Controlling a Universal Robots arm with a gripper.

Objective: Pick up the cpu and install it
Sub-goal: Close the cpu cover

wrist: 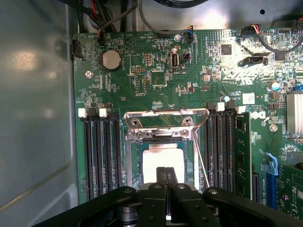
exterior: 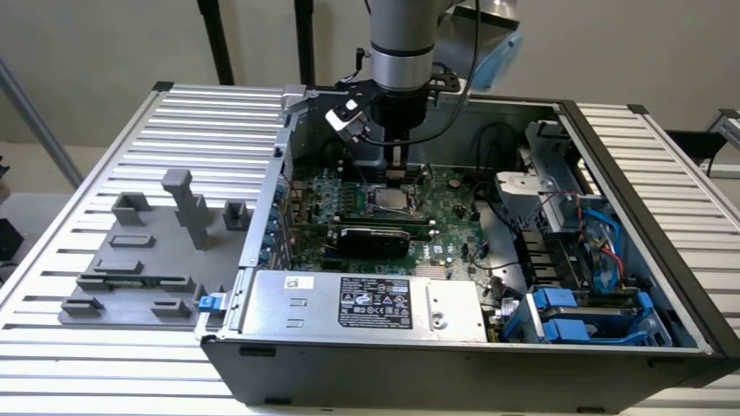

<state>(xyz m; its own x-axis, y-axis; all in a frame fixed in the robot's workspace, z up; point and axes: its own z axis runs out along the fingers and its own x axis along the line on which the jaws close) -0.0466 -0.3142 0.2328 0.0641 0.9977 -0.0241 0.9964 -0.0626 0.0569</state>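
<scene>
We see the hand [exterior: 400,180] poised right over the socket [wrist: 163,122] inside the open computer case [exterior: 463,351].
Its fingers are pressed together. The cpu [wrist: 154,160] lies flat within the socket frame, under their tips; contact is unclear to us.

**Open from above, tight around the socket**

The case [exterior: 463,373] lies open on top, so the way straight down to the motherboard [wrist: 156,71] is free. The end effector [exterior: 400,182], fingers pressed together, hangs over the cpu [wrist: 163,158], inside the metal socket frame [wrist: 165,120] and beside a thin lever [wrist: 202,156]. Memory slots [wrist: 99,151] line both sides of the socket (low, but close). In the exterior view a black component [exterior: 373,236] sits just in front of the socket, with the power supply [exterior: 376,302] nearer the camera. Cables [exterior: 590,217] and drive cages [exterior: 578,321] crowd the exterior view's right. On its left, grey blocks [exterior: 179,195] rise from the slatted worktop [exterior: 93,364].
</scene>
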